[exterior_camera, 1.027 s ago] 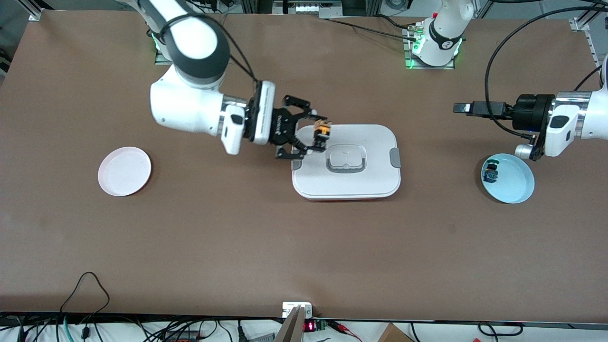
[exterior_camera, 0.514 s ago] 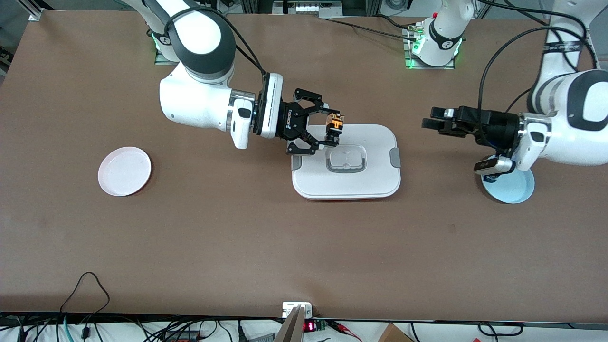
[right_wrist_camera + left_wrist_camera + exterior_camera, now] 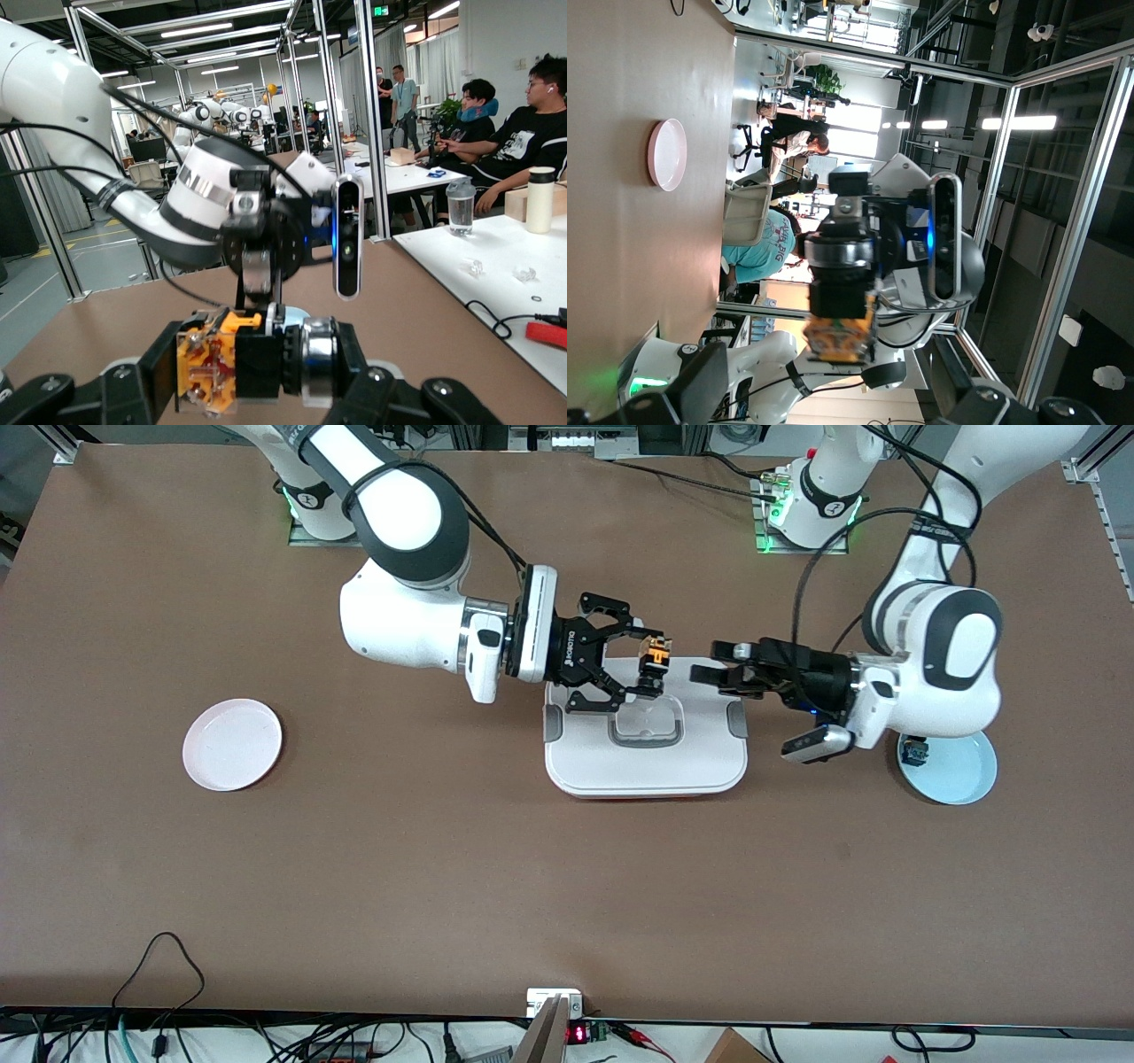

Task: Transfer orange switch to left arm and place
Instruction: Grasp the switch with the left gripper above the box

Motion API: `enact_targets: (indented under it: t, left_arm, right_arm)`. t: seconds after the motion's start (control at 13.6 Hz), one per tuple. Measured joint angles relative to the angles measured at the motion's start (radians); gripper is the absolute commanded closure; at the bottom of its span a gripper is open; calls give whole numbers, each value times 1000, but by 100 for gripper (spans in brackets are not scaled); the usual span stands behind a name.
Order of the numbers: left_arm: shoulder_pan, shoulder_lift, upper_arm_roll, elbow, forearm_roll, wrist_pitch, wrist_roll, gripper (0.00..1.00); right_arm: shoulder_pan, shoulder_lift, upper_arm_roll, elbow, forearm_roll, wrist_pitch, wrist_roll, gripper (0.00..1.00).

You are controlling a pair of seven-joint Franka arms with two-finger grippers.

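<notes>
surface: brown table (image 3: 443, 850), white rounded box (image 3: 647, 766) at centre
right gripper (image 3: 651, 671): clamped on tiny orange-capped switch (image 3: 656, 657) over box
left gripper (image 3: 709, 665): fingers apart, facing switch
step: handover; left must close in

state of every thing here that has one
orange switch: held in the air over the box
right end effector: shut on the orange switch
left end effector: open, over the box edge, short of the switch
box: lid on
pink plate: nothing on it
blue plate: holds a small dark switch
</notes>
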Motion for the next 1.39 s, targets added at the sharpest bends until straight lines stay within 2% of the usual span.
enact_targets:
  t: [0.07, 0.15, 0.22, 0.29, 0.44, 0.59, 0.95, 1.03, 1.17, 1.25, 1.32, 1.39]
  left_arm:
    - [-2, 1, -6, -2, 0, 6, 13, 2]
    - [-5, 2, -12, -2, -1, 18, 26, 18]
    - [-9, 2, -21, -2, -7, 29, 40, 41]
    - [-11, 2, -33, -2, -16, 36, 50, 53]
    - [-12, 2, -42, -2, -20, 39, 59, 70]
    - [-8, 2, -42, 0, -24, 39, 61, 79]
    - [-6, 2, -43, 6, -26, 39, 65, 81]
    - [-6, 2, -43, 6, -26, 39, 65, 92]
    - [-6, 2, -43, 6, -26, 39, 66, 95]
    - [-6, 2, -43, 6, -26, 39, 66, 95]
    - [-6, 2, -43, 7, -26, 39, 66, 95]
    - [-6, 2, -43, 7, -26, 39, 66, 95]
  right_arm:
    - [16, 14, 0, 25, 1, 22, 0, 100]
    - [33, 29, 0, 45, 1, 45, 0, 100]
    - [48, 43, 0, 60, 1, 63, 0, 100]
    - [57, 53, 0, 68, 1, 73, 0, 100]
    - [61, 65, 0, 76, 1, 77, 0, 100]
    - [60, 68, -2, 76, 1, 80, 0, 100]
    - [61, 74, -2, 85, 3, 80, 0, 100]
    - [61, 74, -2, 86, 3, 80, 0, 100]
    - [61, 74, -2, 86, 3, 80, 0, 100]
    - [61, 74, -2, 87, 3, 80, 0, 81]
    - [61, 74, -2, 87, 3, 80, 0, 1]
    - [61, 75, -2, 87, 3, 80, 0, 0]
